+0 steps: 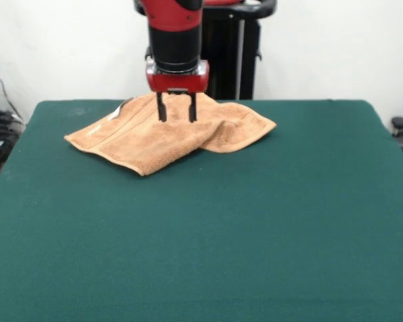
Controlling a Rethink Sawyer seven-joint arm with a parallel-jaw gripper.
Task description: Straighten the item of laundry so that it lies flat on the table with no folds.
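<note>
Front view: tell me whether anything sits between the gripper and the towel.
Nothing visible does. The gripper hangs with its two fingers apart directly over the folded towel; from this single view I cannot tell whether the tips touch its top surface. The green table around the towel shows no other objects.

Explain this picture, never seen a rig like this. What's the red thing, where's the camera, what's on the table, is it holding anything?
The red and black machine is a robot arm, a Sawyer, which stands on a pedestal at the table's far side and reaches down from the top of the picture. The camera sits across the table and faces the robot.

At the arm's tip is the gripper, with two thin dark fingers that point straight down, a small gap showing between them.

The large table is covered in dark green felt-like cloth. On its far part lies one thing: a small orange-tan terry towel, rumpled, with one part folded over another, so not yet flat.

The fingertips are down close to the towel's upper surface, near its far edge. They do not pinch the cloth, but from this single view I cannot tell whether they touch it. Nothing is lifted.
</note>
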